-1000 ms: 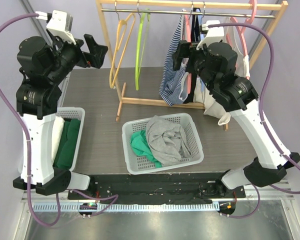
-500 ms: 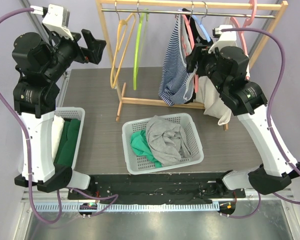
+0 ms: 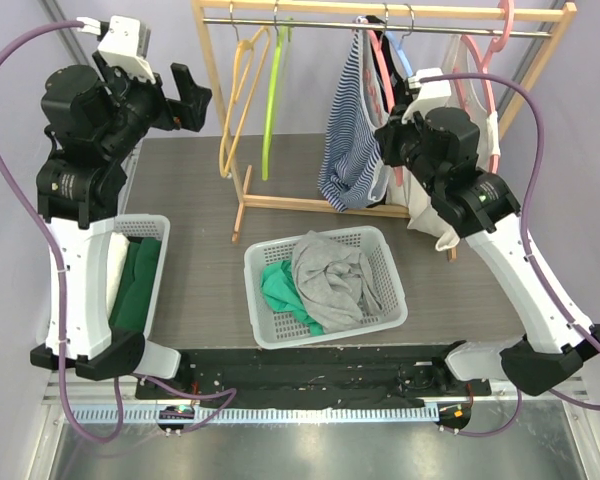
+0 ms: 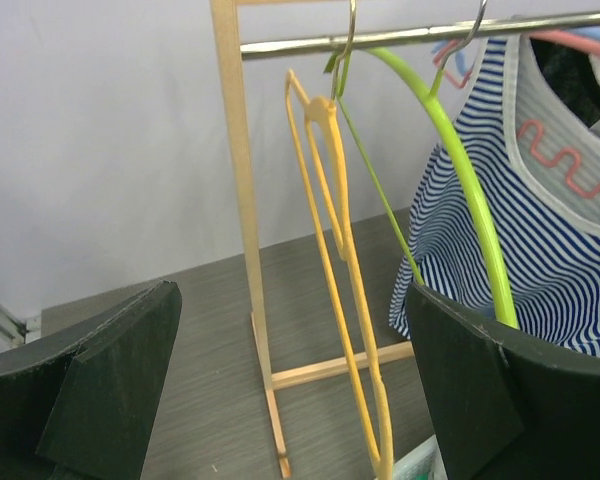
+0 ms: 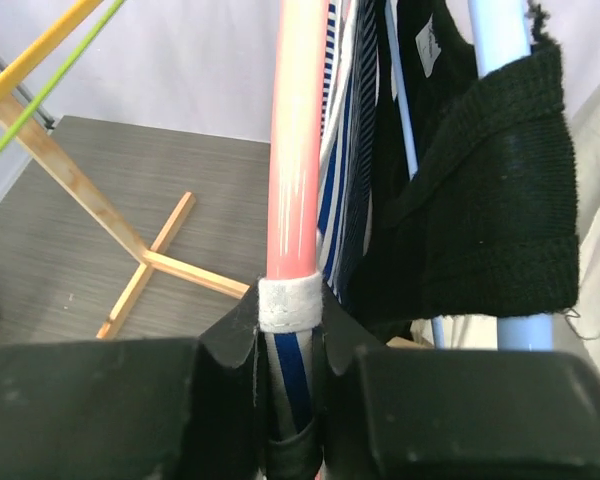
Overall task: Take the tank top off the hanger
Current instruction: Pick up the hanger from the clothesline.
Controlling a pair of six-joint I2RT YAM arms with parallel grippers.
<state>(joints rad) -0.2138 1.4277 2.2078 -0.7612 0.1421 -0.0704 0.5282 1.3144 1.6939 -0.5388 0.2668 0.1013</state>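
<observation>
Lilac walls [image 4: 100, 150] back a grey wood-grain table [image 3: 200, 200]. At the left, the left gripper [image 3: 185, 95] hangs high with its jaws wide apart, beside a wooden rack [image 4: 242, 200] with a metal rod. A thin yellow hanger [image 4: 330, 250] and a green hanger [image 4: 470, 220] dangle there. The striped tank top [image 3: 350, 130] hangs mid-rail on a glossy pink hanger [image 5: 298, 140]. The right gripper [image 5: 292, 340] is clamped on its white-edged strap and the hanger arm. A black knit garment [image 5: 480, 200] crowds alongside. From above, the arm hides the fingers.

Btm of pink hanger [image 5: 298, 150] visible below right gripper [image 5: 292, 335]
</observation>
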